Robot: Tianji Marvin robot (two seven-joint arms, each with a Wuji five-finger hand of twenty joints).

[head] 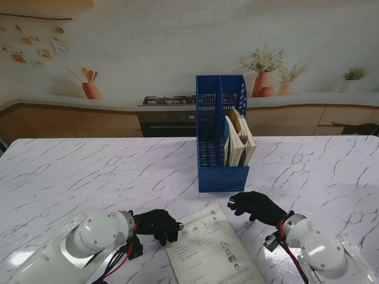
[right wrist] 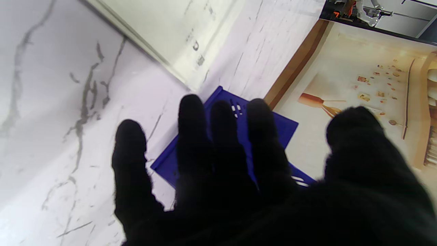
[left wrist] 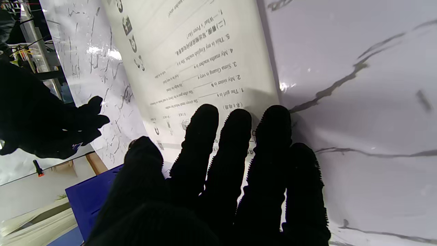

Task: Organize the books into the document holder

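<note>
Both hands are open: left hand [head: 157, 224] fingertips touch the flat booklet's [head: 212, 247] left edge; right hand [head: 256, 206] hovers at its far-right corner.

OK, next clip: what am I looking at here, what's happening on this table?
A two-armed robot is sorting books into a blue document holder on a marble table. Several books already stand in the holder's right compartment. One white workbook lies flat near the robot. The left hand rests at its left edge, fingers reaching onto the page, while the right hand hovers open by its far right corner. Neither hand holds anything.
</note>
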